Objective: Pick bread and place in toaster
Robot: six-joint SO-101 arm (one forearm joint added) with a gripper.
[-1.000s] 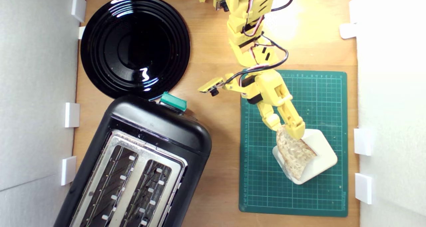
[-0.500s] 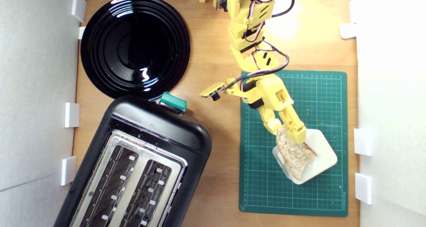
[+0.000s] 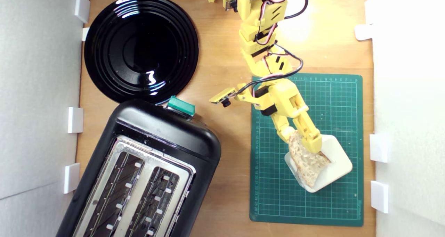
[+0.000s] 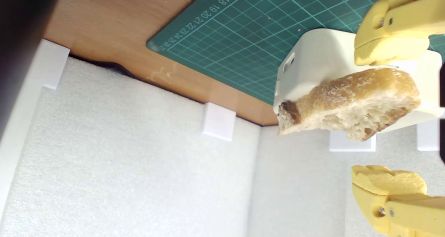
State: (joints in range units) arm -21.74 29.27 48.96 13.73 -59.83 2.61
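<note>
Green mat (image 3: pixel 333 195): pincer (image 3: pixel 301 142) open around bread (image 3: pixel 307 162).

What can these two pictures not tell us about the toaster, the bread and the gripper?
- Large black two-slot toaster: its lower end is cut off by the exterior view's bottom edge; the wrist view shows only a dark blur of it.
- Half-slice of rustic white bread: the yellow gripper covers its upper end in the exterior view.
- Cream rounded-square block: the bread hides part of its top.
- Finger contact with the bread: unclear.
</note>
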